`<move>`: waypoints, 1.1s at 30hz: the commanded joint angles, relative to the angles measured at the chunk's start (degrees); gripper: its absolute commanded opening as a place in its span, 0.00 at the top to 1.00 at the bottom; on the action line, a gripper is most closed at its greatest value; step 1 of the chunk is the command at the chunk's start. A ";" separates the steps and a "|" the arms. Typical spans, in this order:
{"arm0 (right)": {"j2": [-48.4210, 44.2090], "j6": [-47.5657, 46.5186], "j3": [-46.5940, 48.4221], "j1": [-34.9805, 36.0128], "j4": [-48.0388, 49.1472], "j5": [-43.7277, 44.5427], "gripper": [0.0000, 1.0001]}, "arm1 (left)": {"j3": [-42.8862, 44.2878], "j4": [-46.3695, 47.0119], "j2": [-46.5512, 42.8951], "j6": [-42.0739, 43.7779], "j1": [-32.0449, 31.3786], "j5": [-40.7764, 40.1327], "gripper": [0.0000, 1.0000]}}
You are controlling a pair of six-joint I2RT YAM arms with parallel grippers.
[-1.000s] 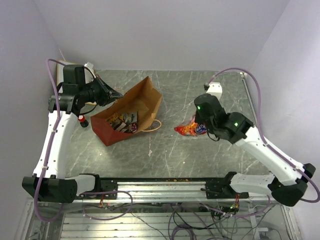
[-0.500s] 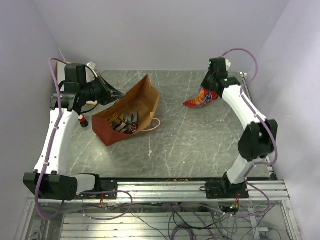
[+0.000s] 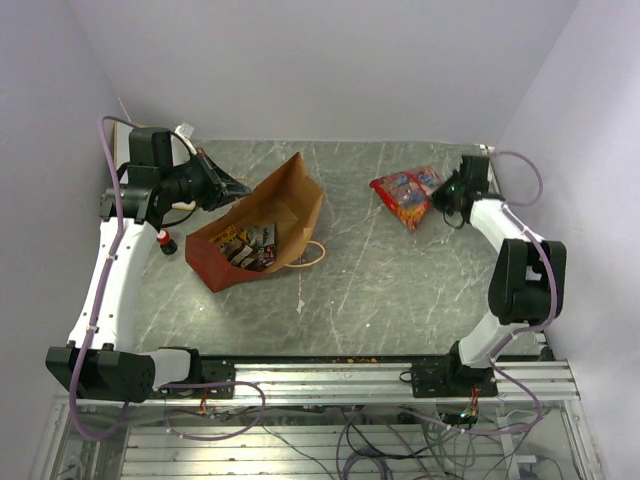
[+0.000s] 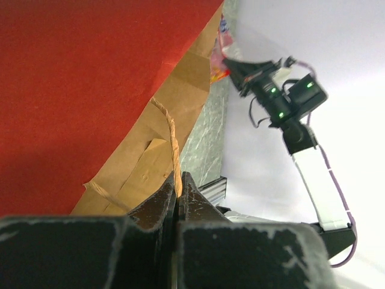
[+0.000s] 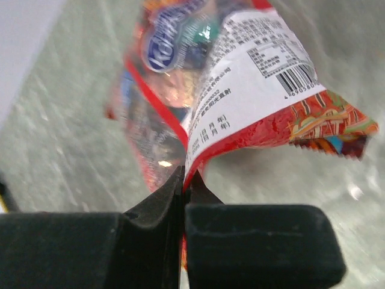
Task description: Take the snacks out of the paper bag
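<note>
Paper bag is lying open at centre left, and the packets inside are sitting half hidden, too jumbled to sort. Left gripper is pinching its loop handle tight. Upper right, the right gripper is clamping the red crisp bag by its edge.

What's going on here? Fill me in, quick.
The left hand pinches the paper bag by its handle at the rim, propping the mouth open. The right hand is shut on a red snack bag at the far right side of the table, well away from the paper bag. Several small packets lie inside the paper bag.
</note>
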 commanded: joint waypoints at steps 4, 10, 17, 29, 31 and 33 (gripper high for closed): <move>-6.71 -5.39 -22.21 -6.29 7.09 -9.25 1.00 | -1.94 1.53 -2.17 0.30 0.20 2.31 0.93; -7.89 -9.36 -26.32 -9.28 6.79 -11.80 0.95 | -2.97 1.29 -2.62 0.49 0.13 3.11 0.93; -11.35 -15.50 -26.49 -9.31 -1.08 -9.93 0.71 | -3.11 1.12 -2.80 1.06 -0.91 2.78 0.93; -25.97 -19.33 -27.97 -6.41 -9.25 -18.68 0.47 | -1.55 2.04 -2.09 1.04 -1.64 3.47 0.93; -28.19 -18.16 -27.19 -4.21 -10.28 -20.03 0.41 | -1.53 2.33 -1.93 0.90 -1.66 3.65 0.93; -29.57 -17.87 -25.57 -1.03 -11.82 -20.17 0.36 | -1.36 2.35 -1.83 0.98 -1.73 3.67 0.93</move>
